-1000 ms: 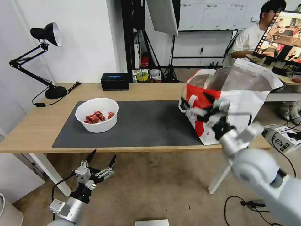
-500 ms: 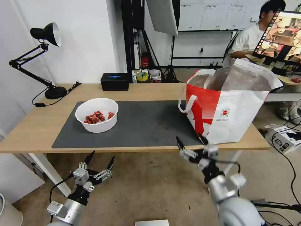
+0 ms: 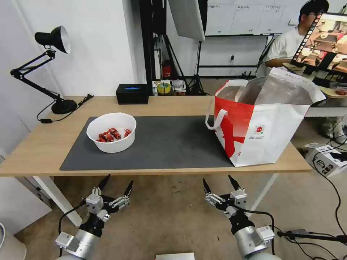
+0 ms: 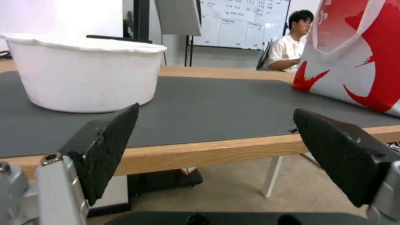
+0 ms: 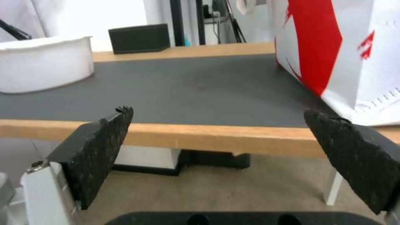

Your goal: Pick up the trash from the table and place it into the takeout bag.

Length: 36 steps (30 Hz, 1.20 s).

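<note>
A white round bowl (image 3: 111, 132) holding red crayfish shells stands on the left part of the dark grey mat (image 3: 170, 144) on the light-wood table (image 3: 39, 144). The red-and-white takeout bag (image 3: 264, 122) stands upright and open at the table's right end, its foil lining showing. Both arms hang below the table's front edge. My left gripper (image 3: 118, 182) is open and empty, under the bowl's side. My right gripper (image 3: 217, 181) is open and empty, below the bag's left corner. The wrist views show the bowl (image 4: 85, 73) (image 5: 43, 64) and the bag (image 4: 358, 53) (image 5: 346, 56) beyond the spread fingers.
A black box (image 3: 132, 93) sits at the table's back edge. A black desk lamp (image 3: 47, 65) stands at the back left with its cord on the wood. A cardboard box (image 3: 327, 157) and cables lie on the floor to the right.
My right arm has dropped from in front of the takeout bag to below the table's front edge, its gripper still open. The left arm has barely moved.
</note>
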### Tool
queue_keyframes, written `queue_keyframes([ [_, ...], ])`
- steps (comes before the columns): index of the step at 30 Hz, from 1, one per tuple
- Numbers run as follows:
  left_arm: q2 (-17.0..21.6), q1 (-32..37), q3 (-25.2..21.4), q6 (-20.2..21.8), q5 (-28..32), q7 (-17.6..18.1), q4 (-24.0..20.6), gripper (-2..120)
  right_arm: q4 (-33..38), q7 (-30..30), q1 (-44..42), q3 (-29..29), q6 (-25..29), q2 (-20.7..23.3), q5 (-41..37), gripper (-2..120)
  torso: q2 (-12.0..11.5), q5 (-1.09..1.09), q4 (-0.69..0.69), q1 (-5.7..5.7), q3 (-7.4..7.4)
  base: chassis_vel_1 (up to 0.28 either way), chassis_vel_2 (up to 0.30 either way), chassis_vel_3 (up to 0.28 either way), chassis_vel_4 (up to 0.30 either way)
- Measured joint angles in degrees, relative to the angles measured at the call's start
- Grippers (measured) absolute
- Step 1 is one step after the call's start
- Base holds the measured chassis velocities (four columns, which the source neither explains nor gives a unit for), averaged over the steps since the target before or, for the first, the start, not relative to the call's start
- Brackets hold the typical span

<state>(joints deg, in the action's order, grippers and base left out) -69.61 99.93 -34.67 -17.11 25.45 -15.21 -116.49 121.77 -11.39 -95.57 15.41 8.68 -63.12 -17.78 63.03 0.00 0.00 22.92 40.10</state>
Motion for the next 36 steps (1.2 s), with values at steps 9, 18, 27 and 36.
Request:
queue_keyframes([
  [9, 0.1, 0.1, 0.0, 0.0, 0.0, 0.0, -0.3, 100, -0.8, -0.3, 0.7, 0.2, -1.1, 0.4, 0.1, 100, 0.0, 0.0, 0.0, 0.0, 0.0, 0.0, 0.0, 0.0, 0.0],
  [18, 4.0, -2.1, -2.9, 4.2, 6.5, 1.8, -3.5, 100, -0.8, -0.4, 0.7, 0.3, -1.3, 0.4, 0.0, 100, 0.0, 0.01, 0.0, 0.0, 0.0, 0.0, 0.0, 0.0, 0.0],
  [27, 18.7, -11.6, -5.8, 14.0, 21.9, 10.8, -6.5, 100, -0.8, -0.4, 0.8, 0.3, -1.3, 0.5, -0.1, 100, 0.0, -0.01, 0.0, 0.0, 0.01, 0.0, 0.0, 0.0, 0.0],
  [36, 29.0, -18.2, -5.2, 22.0, 29.1, 20.6, -2.9, 100, -0.8, -0.4, 0.8, 0.3, -1.3, 0.5, -0.1, 100, 0.0, -0.01, 0.01, 0.01, 0.01, 0.0, 0.0, 0.0, 0.0],
])
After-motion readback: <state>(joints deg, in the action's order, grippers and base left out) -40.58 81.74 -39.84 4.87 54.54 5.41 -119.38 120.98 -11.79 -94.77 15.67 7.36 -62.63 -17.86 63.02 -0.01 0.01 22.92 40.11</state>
